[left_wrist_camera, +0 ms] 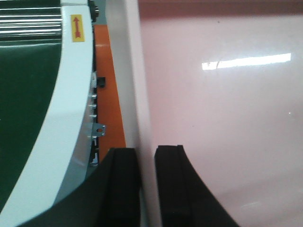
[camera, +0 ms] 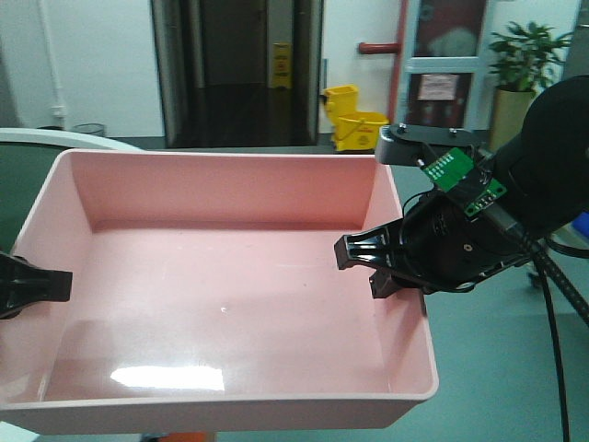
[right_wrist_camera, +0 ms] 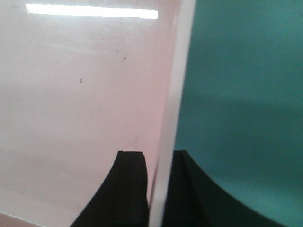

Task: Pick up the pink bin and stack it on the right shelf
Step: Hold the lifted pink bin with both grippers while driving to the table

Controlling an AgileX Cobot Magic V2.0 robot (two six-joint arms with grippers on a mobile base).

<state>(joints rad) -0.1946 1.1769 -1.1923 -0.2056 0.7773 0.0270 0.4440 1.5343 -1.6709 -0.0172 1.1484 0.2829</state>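
The pink bin (camera: pixel 230 276) fills most of the front view, empty and held level off the ground between both arms. My left gripper (camera: pixel 55 287) is shut on the bin's left wall. The left wrist view shows one finger inside and one outside the pale rim (left_wrist_camera: pixel 142 118), with the left gripper (left_wrist_camera: pixel 147 152) clamped on it. My right gripper (camera: pixel 363 269) is shut on the right wall; the right wrist view shows the right gripper (right_wrist_camera: pixel 161 155) pinching the rim (right_wrist_camera: pixel 177 94) the same way. The right shelf is out of view.
A green curved conveyor belt (left_wrist_camera: pixel 23 109) with a white border and an orange frame (left_wrist_camera: pixel 108 94) lies just left of the bin. Teal floor (right_wrist_camera: pixel 236 94) is below the bin's right side. A yellow mop bucket (camera: pixel 354 115) and a potted plant (camera: pixel 525 55) stand far behind.
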